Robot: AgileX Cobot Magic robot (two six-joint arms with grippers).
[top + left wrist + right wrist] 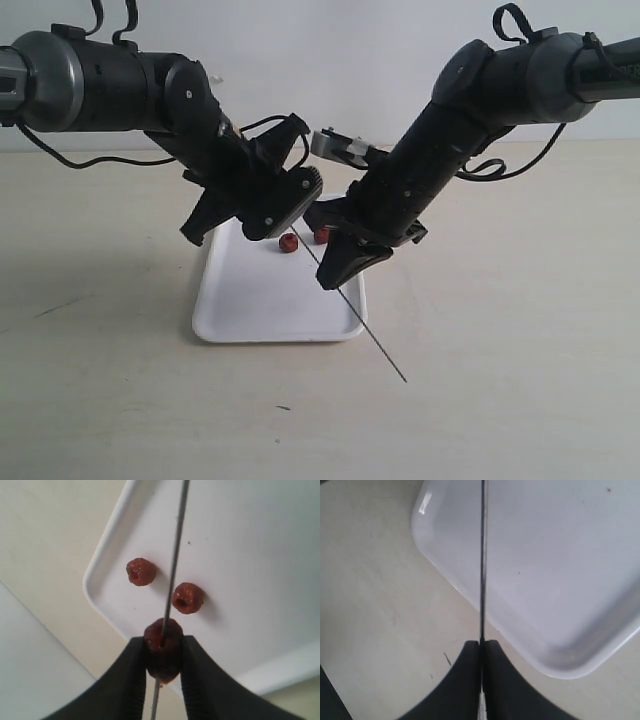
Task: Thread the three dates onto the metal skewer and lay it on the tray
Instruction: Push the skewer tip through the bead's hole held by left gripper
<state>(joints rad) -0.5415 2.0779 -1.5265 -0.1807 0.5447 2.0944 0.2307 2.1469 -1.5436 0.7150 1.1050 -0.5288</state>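
Two dates (141,571) lie loose in the white tray (260,555). The left fingers (131,680) clamp a third date (163,636), pierced by the skewer (175,555) that the right fingers (465,680) pinch tight.

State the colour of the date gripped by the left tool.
The date is dark reddish-brown; the left wrist view shows it best.
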